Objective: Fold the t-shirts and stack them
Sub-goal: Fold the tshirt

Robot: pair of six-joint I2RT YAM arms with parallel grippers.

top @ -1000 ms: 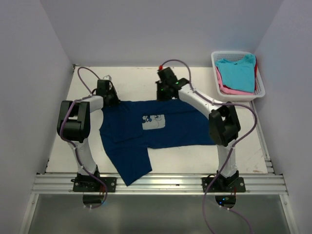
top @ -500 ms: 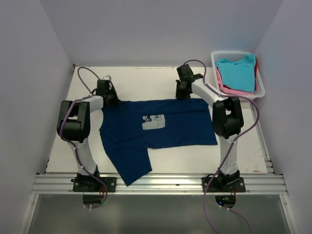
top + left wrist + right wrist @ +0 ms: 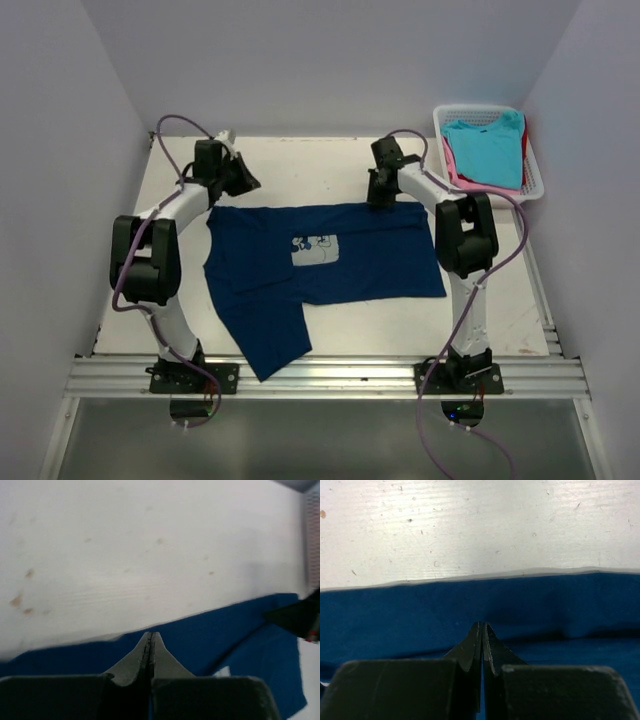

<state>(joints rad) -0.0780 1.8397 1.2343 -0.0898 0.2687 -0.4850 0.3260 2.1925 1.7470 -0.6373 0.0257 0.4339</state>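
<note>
One navy t-shirt (image 3: 320,265) lies flat on the table (image 3: 290,165), pale print (image 3: 315,248) up, one flap reaching toward the near edge. Turquoise tee (image 3: 487,150) tops the pile in the white basket (image 3: 440,122), far right.

Left gripper (image 3: 243,181): fingers pressed together, nothing seen between them, by the shirt's far-left corner.

Right gripper (image 3: 377,197): fingers together over the far hem; cannot tell if cloth is pinched.
</note>
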